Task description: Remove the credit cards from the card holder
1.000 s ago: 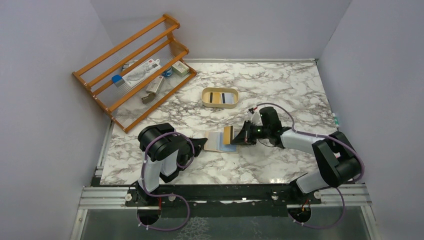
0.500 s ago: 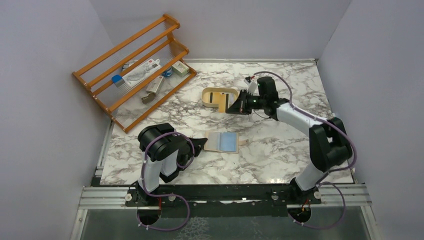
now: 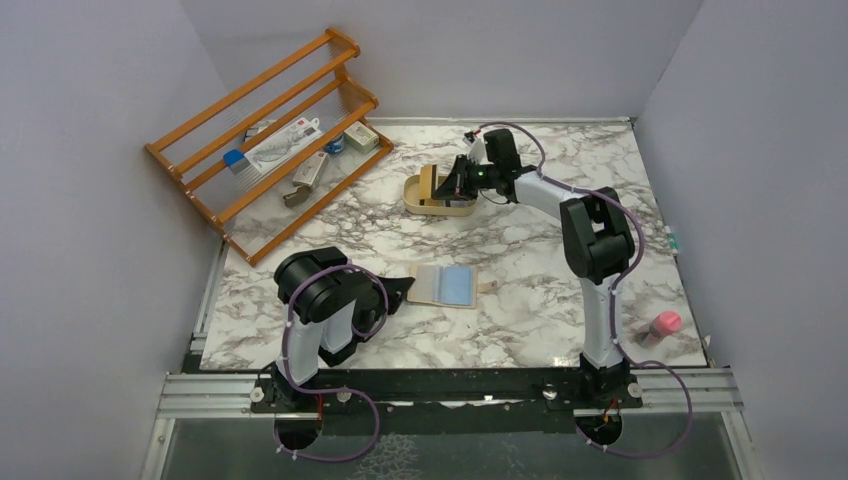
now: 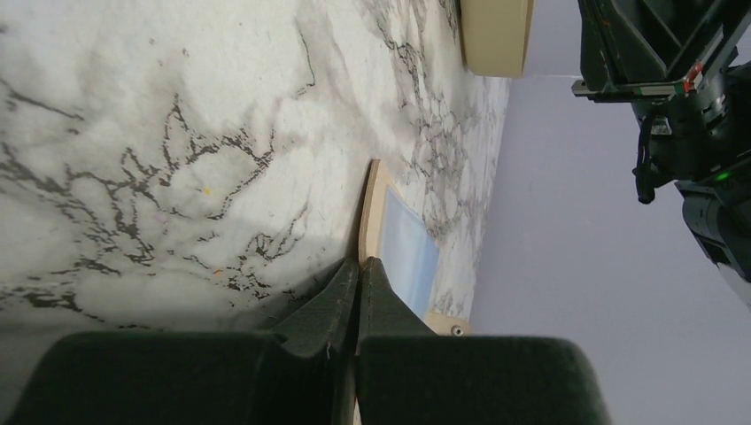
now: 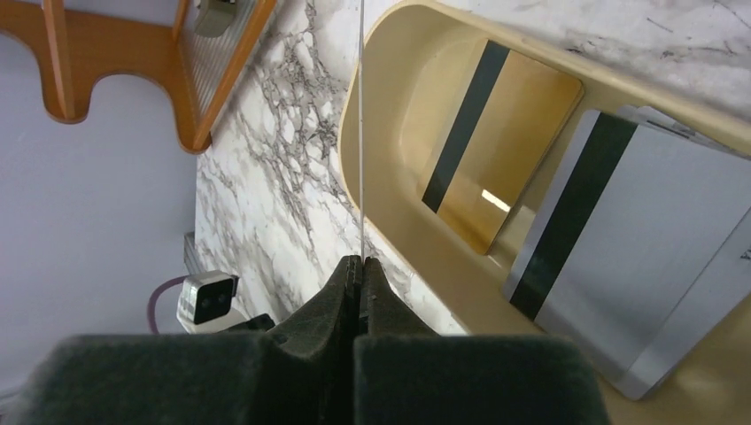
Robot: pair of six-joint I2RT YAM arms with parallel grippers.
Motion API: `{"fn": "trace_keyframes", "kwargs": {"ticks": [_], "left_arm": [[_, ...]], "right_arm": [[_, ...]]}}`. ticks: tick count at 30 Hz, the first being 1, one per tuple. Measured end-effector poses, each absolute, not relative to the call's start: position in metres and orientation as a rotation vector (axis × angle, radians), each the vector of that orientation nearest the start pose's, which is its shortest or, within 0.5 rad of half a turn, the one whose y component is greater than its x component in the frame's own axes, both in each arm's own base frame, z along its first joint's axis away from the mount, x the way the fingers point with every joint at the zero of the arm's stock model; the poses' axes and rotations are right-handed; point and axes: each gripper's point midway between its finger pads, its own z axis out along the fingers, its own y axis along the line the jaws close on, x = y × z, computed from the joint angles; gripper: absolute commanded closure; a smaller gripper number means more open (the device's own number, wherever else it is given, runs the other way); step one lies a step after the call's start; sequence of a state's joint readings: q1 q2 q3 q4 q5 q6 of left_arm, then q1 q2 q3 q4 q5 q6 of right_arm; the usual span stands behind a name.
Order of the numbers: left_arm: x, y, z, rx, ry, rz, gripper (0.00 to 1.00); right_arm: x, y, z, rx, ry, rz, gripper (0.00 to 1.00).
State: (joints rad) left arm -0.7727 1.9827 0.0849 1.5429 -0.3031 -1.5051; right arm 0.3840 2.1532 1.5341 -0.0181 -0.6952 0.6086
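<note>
The tan card holder [image 3: 430, 285] lies open on the marble, a light blue credit card [image 3: 459, 285] showing in its pocket. My left gripper [image 3: 405, 288] is shut on the card holder's left edge [image 4: 372, 208]; the blue card [image 4: 409, 248] lies just beyond the fingertips. My right gripper [image 3: 447, 187] is shut on a yellowish credit card [image 3: 428, 183], held upright over the left end of the cream tray [image 3: 446, 212]. In the right wrist view this card shows edge-on as a thin line [image 5: 361, 133] rising from the shut gripper [image 5: 361, 259].
In the tray [image 5: 390, 106] lie a yellowish card [image 5: 505, 168] and a whitish card [image 5: 646, 266], each with a black stripe. A wooden rack [image 3: 270, 140] with small items stands at the back left. A pink object [image 3: 663, 323] sits near the right arm's base.
My right gripper has carried the card from the card holder up and back to the tray. The left gripper and the card holder have stayed put.
</note>
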Motion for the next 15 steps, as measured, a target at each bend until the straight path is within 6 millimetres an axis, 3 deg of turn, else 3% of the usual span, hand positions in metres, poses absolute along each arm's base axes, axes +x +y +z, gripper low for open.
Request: {"fn": "trace_keyframes", "kwargs": {"ticks": [6, 15], "left_arm": [[0.252, -0.229, 0.011, -0.963, 1.892, -1.191, 1.0], [0.252, -0.229, 0.009, -0.969, 1.896, -1.188, 1.0]], "right_arm": [[0.455, 0.325, 0.085, -0.163, 2.363, 1.291, 0.99], [0.45, 0.324, 0.067, -0.153, 2.412, 1.292, 0.99]]}}
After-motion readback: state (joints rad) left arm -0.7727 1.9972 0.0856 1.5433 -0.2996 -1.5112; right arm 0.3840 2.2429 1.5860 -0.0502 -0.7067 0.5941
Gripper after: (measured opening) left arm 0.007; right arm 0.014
